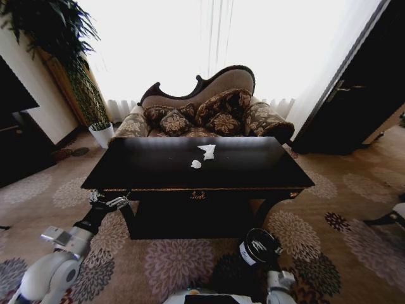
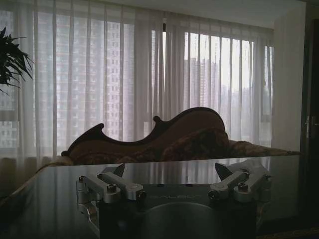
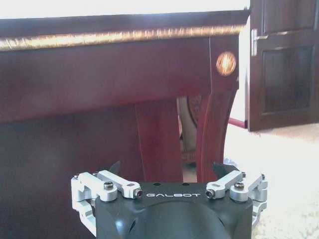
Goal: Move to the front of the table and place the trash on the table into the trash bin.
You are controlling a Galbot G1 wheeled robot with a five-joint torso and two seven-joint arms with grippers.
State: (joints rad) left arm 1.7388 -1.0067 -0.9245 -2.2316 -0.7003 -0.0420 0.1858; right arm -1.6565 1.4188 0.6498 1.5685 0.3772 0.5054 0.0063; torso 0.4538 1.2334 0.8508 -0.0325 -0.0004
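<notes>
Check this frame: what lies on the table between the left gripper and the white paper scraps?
Bare glossy table top in the head view. The left gripper, open, sits at the front left edge; the paper scraps lie mid-table.

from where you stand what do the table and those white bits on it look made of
The table looks like dark, glossy lacquered wood: its top mirrors the window, and the right wrist view shows reddish-brown wood with gilt trim. The white bits look like crumpled paper, matte with irregular folds, though tissue is possible at this distance.
</notes>
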